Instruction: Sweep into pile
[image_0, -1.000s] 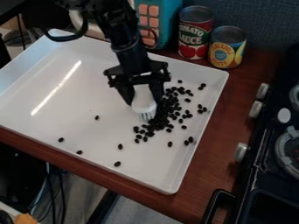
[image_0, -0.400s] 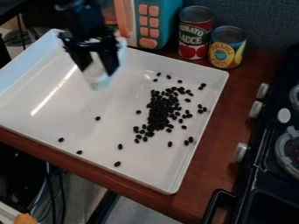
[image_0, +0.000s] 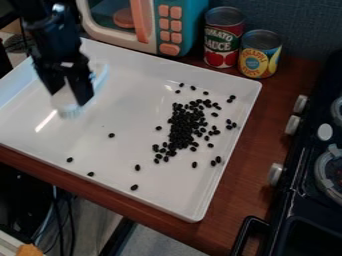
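Note:
Over the left part of the white tray (image_0: 127, 150) hangs my black gripper (image_0: 69, 100), shut on a white brush (image_0: 65, 103) whose bristles point down. Black beans form a dense pile (image_0: 184, 128) on the tray's right half, with looser beans around its edges. Several stray beans lie apart from it, among them a bean (image_0: 111, 135) right of the brush and a bean (image_0: 134, 187) near the front rim.
A toy microwave (image_0: 164, 25) stands behind the tray, with a tomato sauce can (image_0: 223, 37) and a yellow-labelled can (image_0: 260, 54) beside it. A black toy stove (image_0: 300, 195) is at the right, past a strip of brown table (image_0: 244, 175).
The gripper, holding the brush, has lifted off the pile and moved left across the tray. A few beans now show at the pile's upper left, where the arm was.

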